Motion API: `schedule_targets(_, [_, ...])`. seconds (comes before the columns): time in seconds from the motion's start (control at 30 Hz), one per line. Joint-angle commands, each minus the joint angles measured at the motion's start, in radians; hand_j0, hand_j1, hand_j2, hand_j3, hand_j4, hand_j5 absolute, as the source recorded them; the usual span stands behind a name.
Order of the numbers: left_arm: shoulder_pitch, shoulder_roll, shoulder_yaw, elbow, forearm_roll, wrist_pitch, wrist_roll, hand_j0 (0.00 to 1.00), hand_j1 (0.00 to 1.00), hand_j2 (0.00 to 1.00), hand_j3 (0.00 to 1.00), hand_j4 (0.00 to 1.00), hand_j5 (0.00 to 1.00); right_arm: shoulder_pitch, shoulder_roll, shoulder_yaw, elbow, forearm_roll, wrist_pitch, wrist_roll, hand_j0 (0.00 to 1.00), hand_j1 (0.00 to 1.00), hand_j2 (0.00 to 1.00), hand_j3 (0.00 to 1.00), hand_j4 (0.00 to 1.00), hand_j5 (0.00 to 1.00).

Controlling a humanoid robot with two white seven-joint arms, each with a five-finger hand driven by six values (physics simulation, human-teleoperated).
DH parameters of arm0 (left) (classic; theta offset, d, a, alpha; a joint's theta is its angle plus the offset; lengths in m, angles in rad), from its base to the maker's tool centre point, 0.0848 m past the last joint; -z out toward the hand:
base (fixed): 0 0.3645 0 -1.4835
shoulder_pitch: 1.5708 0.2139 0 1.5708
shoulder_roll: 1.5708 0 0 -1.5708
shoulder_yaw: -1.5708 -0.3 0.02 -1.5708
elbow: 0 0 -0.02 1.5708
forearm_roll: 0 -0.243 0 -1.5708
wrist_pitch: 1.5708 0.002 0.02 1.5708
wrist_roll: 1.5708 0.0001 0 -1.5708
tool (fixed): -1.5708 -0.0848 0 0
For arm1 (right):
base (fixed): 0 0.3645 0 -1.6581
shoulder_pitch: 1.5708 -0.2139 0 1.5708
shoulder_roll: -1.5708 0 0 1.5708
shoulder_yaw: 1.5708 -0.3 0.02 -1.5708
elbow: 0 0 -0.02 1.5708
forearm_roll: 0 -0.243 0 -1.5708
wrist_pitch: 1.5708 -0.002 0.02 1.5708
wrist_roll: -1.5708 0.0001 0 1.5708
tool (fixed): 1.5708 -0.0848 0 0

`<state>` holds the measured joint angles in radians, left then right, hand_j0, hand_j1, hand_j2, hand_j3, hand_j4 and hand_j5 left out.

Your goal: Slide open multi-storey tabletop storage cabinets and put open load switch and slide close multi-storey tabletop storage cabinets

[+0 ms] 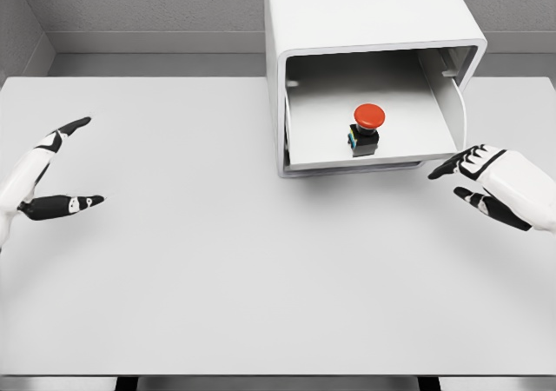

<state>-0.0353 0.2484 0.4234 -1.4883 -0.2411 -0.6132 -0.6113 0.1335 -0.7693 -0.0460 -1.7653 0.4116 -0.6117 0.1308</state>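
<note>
The load switch (366,129) stands upright in the upper middle of the frame, right of centre — a red mushroom-shaped button on a small dark body with a trace of green and yellow at its side. It sits on the floor of a pulled-out drawer (321,130), toward the drawer's front edge and roughly midway between its side walls.

The drawer belongs to a white storage cabinet (365,13) with rounded corners, which fills the upper right-of-centre part of the frame and rests on a plain white surface (261,278). The drawer's front lip juts out beyond the cabinet's shell, and its right wall shows at an angle at the cabinet's right edge.

The right hand (482,182) hovers at the right edge of the frame, just below and beside the drawer's right front corner; its fingers are extended and spread, thumb held apart below them, gripping nothing. Whether the fingertips touch the drawer cannot be told.

The left hand (48,169) is at the far left edge, well apart from the cabinet — fingers and thumb splayed wide, empty.
</note>
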Motion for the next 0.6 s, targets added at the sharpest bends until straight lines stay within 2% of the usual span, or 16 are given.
schedule_targets(0.0, [0.0,0.017,0.015,0.06,0.017,0.002,0.0,1.0,1.0,1.0,1.0,1.0,1.0,0.0,0.001,0.005,0.0,-0.007,0.001,0.0,0.62,0.62,0.62,0.62,0.62,0.62])
schedule_targets(0.13, [0.0,0.023,0.015,0.069,0.014,0.002,0.0,1.0,1.0,1.0,1.0,1.0,1.0,-0.035,0.021,0.046,0.003,0.001,0.001,0.001,0.62,0.62,0.62,0.62,0.62,0.62])
schedule_targets(0.2, [0.023,0.032,0.015,0.069,0.014,0.002,0.0,1.0,1.0,1.0,1.0,1.0,1.0,-0.041,0.021,0.047,0.004,0.006,0.001,0.001,0.62,0.62,0.62,0.62,0.62,0.62])
schedule_targets(0.33, [0.023,0.057,0.015,0.077,0.011,0.002,0.0,1.0,1.0,1.0,1.0,1.0,1.0,-0.044,0.03,0.048,0.009,0.007,0.001,0.001,0.62,0.62,0.62,0.62,0.62,0.62])
schedule_targets(0.57, [0.023,0.058,0.015,0.083,0.011,0.002,0.0,1.0,1.0,1.0,1.0,1.0,1.0,-0.117,0.031,0.101,0.038,0.024,0.001,0.001,0.63,0.63,0.63,0.63,0.63,0.63])
